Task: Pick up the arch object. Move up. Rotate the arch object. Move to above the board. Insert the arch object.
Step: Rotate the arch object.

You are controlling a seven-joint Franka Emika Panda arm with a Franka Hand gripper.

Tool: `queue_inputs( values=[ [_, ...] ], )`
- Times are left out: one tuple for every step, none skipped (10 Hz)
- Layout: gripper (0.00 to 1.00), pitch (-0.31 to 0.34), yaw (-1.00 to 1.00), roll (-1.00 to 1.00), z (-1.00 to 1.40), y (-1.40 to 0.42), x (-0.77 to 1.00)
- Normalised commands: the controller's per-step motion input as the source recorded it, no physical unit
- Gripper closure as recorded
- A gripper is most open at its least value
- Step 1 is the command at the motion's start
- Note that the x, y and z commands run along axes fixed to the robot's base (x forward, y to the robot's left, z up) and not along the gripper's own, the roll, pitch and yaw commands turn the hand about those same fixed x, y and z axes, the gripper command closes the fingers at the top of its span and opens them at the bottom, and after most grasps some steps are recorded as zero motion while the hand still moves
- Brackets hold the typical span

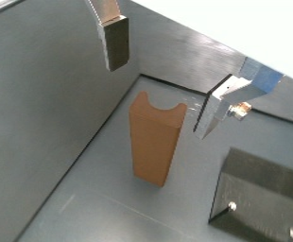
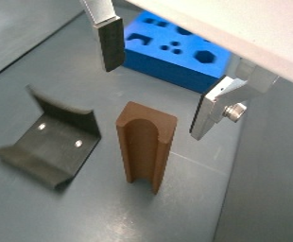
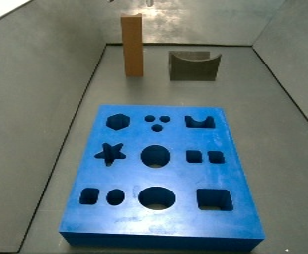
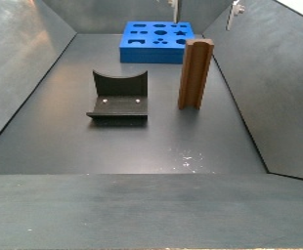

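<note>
The gripper [image 2: 165, 77] is cut off by the frame edge in both wrist views, so only the two fingers [image 1: 115, 40] show and the body above them cannot be assessed; in a side view only a finger tip [image 4: 236, 12] enters at the upper edge. The board [image 2: 175, 51] is cropped behind the gripper housing in a wrist view, and its cut-outs are too small to tell apart in a side view [image 4: 159, 40]. The fixture [image 1: 266, 202] runs off the frame corner in a wrist view.
</note>
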Motion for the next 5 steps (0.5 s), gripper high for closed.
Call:
queue_inputs(
  values=[
    [0.0,0.041,1.0,-0.04,-0.02,-0.01,0.04],
    [0.0,0.054,0.99,-0.06,-0.02,-0.01,0.04],
    [0.0,0.053,0.74,-0.06,-0.02,-0.01,0.04],
    [0.0,0.053,0.51,-0.06,-0.02,-0.01,0.04],
    [0.0,0.052,0.33,-0.05,-0.02,-0.01,0.04]
  ],
)
